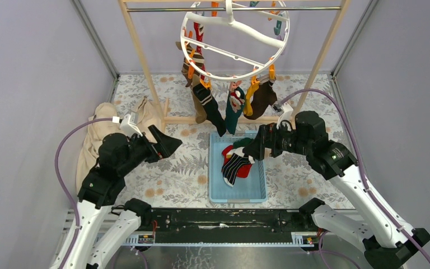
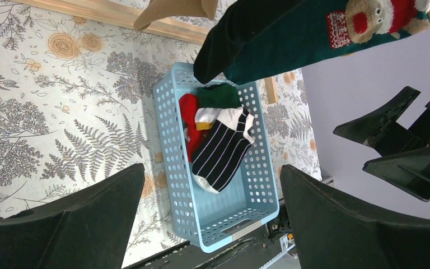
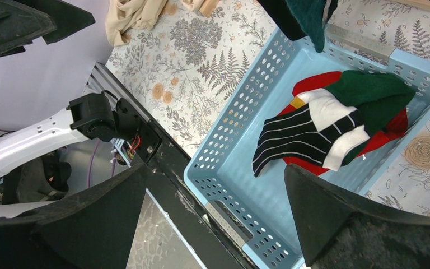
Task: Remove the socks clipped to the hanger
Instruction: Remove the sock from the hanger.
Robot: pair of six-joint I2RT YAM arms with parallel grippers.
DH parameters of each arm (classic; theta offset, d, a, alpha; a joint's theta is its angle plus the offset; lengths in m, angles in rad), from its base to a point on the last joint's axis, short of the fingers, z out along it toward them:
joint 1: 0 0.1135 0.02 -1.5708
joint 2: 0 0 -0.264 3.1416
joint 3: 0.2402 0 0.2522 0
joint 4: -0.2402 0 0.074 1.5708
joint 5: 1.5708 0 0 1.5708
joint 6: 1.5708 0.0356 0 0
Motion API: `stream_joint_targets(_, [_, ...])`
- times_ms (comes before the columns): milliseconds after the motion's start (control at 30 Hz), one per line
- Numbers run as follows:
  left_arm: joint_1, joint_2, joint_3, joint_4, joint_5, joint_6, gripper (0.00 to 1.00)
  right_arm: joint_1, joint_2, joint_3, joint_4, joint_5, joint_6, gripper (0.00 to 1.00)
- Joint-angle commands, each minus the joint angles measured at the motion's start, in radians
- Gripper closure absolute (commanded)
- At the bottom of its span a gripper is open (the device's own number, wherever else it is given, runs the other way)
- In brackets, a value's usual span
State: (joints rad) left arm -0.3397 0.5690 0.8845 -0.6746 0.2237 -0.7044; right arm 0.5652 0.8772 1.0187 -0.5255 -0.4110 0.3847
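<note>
The left gripper [image 1: 171,144] hangs with its jaws spread wide and nothing between them, above the flowered table cover [image 1: 168,176] just left of a light blue perforated basket [image 1: 247,190]. The right gripper [image 1: 253,150] is spread just as wide and also empty, hovering over the far right part of that basket. In the basket lie three loose socks in a heap: a black-and-white striped sock [image 3: 297,137] on top, a dark green sock [image 3: 381,89] and a red sock [image 3: 313,84] under it. Just beyond the basket more socks dangle from orange clips [image 1: 252,92] on the round white hanger [image 1: 229,55], which hooks over the bar of a wooden rack [image 1: 137,50]. The low ones are a dark green-black sock [image 1: 210,109], a teal sock with a reindeer face [image 1: 234,106] and a brown sock [image 1: 260,100]; a red patterned sock [image 1: 199,33] is clipped higher on the ring's left side. A crumpled beige cloth [image 1: 92,140] lies by the left wall, behind the left arm.
</note>
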Motion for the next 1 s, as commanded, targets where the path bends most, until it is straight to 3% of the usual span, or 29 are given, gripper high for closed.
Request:
stream_joint_targets(0, [0.001, 0.023, -0.005, 0.060, -0.005, 0.002, 0.01, 0.008, 0.018, 0.021, 0.021, -0.023, -0.017, 0.00])
stream_joint_targets(533, [0.001, -0.041, -0.160, 0.187, -0.008, -0.097, 0.01, 0.008, 0.083, 0.060, -0.073, 0.089, -0.086, 0.00])
stream_joint_targets(767, [0.001, -0.030, -0.140, 0.188, 0.011, -0.110, 0.01, 0.008, 0.034, 0.008, -0.086, 0.116, -0.118, 0.00])
stream_joint_targets(967, [0.001, 0.038, -0.102, 0.227, 0.045, -0.086, 0.01, 0.040, -0.024, -0.059, -0.037, 0.174, -0.082, 0.08])
